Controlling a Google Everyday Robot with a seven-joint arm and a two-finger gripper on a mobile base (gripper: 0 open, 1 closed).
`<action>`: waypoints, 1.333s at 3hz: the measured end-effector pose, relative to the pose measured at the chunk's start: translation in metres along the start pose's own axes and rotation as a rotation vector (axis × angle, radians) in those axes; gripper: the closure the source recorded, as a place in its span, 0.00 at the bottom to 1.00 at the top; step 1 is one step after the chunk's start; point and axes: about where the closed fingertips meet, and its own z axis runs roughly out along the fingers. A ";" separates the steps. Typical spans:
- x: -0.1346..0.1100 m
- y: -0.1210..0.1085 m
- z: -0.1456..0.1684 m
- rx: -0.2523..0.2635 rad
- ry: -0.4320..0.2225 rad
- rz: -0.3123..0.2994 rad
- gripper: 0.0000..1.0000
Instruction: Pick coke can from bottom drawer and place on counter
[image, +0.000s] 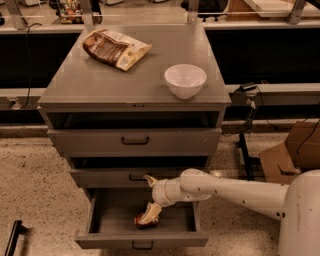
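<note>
Your cream gripper (149, 214) sat in the open grey metal bottom drawer (142, 241) at the small red coke can (141, 223) — grip wide open — nothing yet lifted to the flat grey counter (100, 80).

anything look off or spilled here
Nothing spilled or broken. The snack bag lies askew on the counter, and the white bowl stands upright. The bottom drawer is pulled open, with the pincer down at the coke can inside.
</note>
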 end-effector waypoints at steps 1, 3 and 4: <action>0.001 0.003 0.002 -0.021 -0.005 -0.007 0.00; 0.009 0.004 -0.014 0.044 -0.081 0.017 0.00; 0.012 0.004 -0.025 0.073 -0.110 0.006 0.00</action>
